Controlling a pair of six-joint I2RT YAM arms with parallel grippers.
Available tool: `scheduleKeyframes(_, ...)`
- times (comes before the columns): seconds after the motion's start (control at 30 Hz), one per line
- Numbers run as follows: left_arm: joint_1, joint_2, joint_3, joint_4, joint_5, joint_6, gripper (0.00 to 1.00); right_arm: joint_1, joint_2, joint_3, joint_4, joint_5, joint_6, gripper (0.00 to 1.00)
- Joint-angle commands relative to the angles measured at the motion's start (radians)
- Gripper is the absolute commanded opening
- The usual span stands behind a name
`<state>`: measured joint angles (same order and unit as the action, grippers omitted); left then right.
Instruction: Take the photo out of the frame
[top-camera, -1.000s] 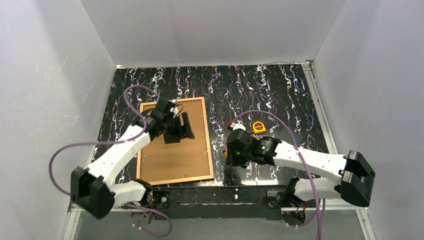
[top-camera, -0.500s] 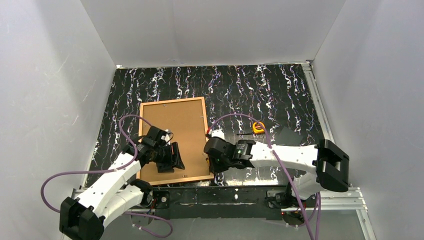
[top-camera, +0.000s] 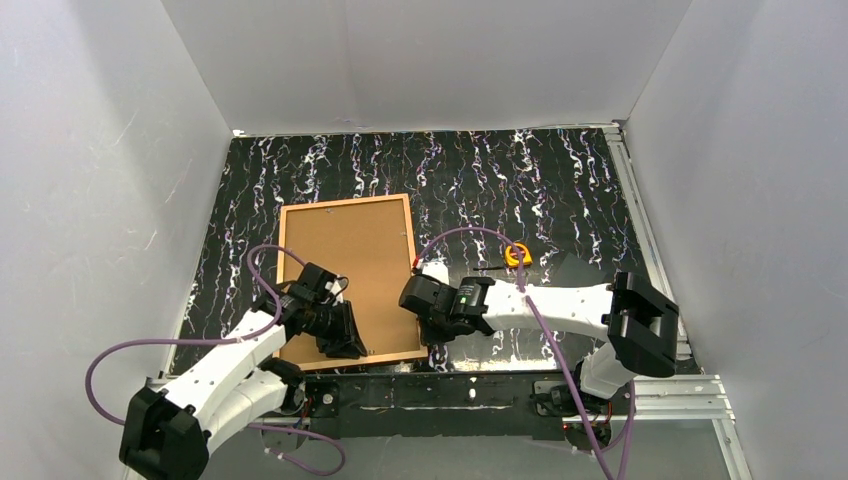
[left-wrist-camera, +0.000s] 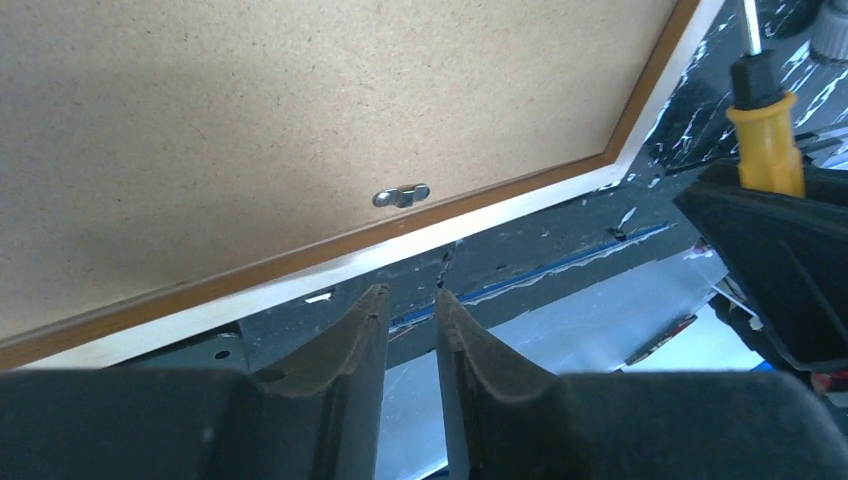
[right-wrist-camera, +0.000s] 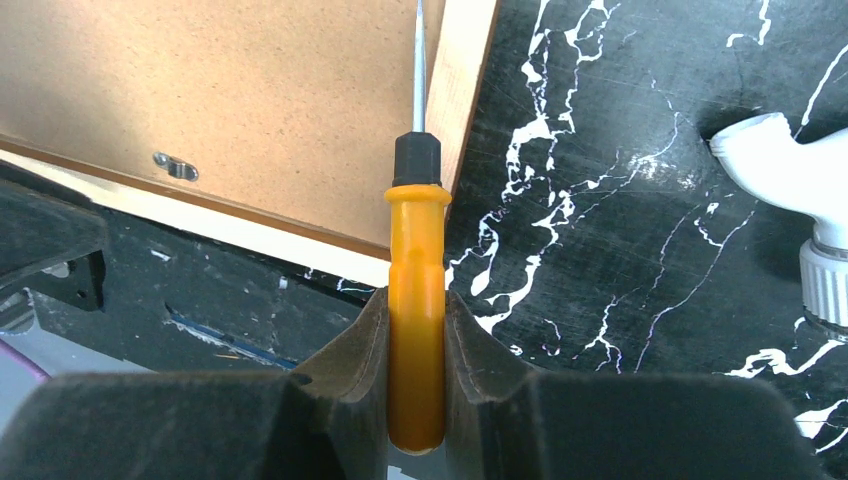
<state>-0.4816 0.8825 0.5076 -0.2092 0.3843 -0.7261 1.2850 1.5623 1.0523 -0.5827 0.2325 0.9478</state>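
Note:
The frame (top-camera: 348, 270) lies face down on the table, its tan board (left-wrist-camera: 300, 120) up and reddish wood rail around it. The photo is hidden under that board. My left gripper (top-camera: 343, 343) hangs over the frame's near edge; in the left wrist view its jaws (left-wrist-camera: 412, 300) stand a narrow gap apart with nothing between them, just short of a small metal turn clip (left-wrist-camera: 401, 196). My right gripper (right-wrist-camera: 415, 297) is shut on a yellow-handled screwdriver (right-wrist-camera: 417, 230) at the frame's near right corner (top-camera: 418, 300). The steel shaft (right-wrist-camera: 418, 60) runs along the right rail.
A yellow tape measure (top-camera: 517, 254) sits on the black marbled table right of the frame. A white cable fitting (right-wrist-camera: 790, 170) lies close to the right gripper. The table's near metal edge (left-wrist-camera: 560, 330) is just below the left fingers. White walls enclose three sides.
My left arm has drawn back from the frame's middle to its near edge and its jaws have narrowed. My right arm has carried the screwdriver left to the frame's near right corner.

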Motion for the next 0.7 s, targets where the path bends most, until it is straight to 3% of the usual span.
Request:
scheduleKeyframes(0.0,0.003,0.012,-0.048,-0.042,0.052,-0.002,0.21,0.002,0.016,0.055,-0.028,0.026,0.025,0.01)
scheduleKeyframes(0.37,0.003,0.037,-0.098,-0.052,-0.039,0.003,0.00,0.002,0.055,0.084,-0.077,0.033,0.040,0.01)
scheduleKeyframes(0.67,0.003,-0.004,-0.141,-0.114,-0.121,-0.022,0.00,-0.026,0.145,0.156,-0.078,0.099,-0.033,0.01)
